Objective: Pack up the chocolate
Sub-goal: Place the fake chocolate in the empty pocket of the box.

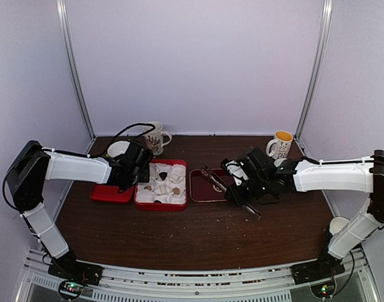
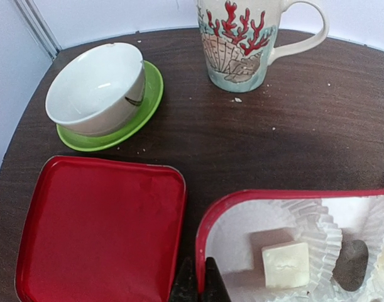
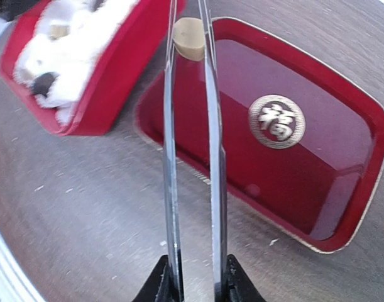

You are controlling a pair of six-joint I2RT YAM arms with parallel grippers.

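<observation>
- R gripper (image 3: 195, 283): clamped on tongs (image 3: 170, 157), whose tips pinched one tan chocolate piece (image 3: 188, 39).
- The piece hung over the 11 o'clock corner of the dark red tray (image 3: 342, 189). It was not yet in the red box (image 3: 110, 82), which lay toward its 9 o'clock.
- L gripper (image 2: 198, 283): closed, grasping the red box's rim, at the box's 10 o'clock corner (top view).
- Done: paper cups in the box already held pieces, e.g. a cream cube (image 2: 286, 264) and a brown lump (image 2: 351, 261).
- Left, by judgement: seat the held piece and fill any spare cups (no. of empties could not be told). The red lid (image 2: 100, 226), at the box's 9 o'clock, was not yet on.
</observation>
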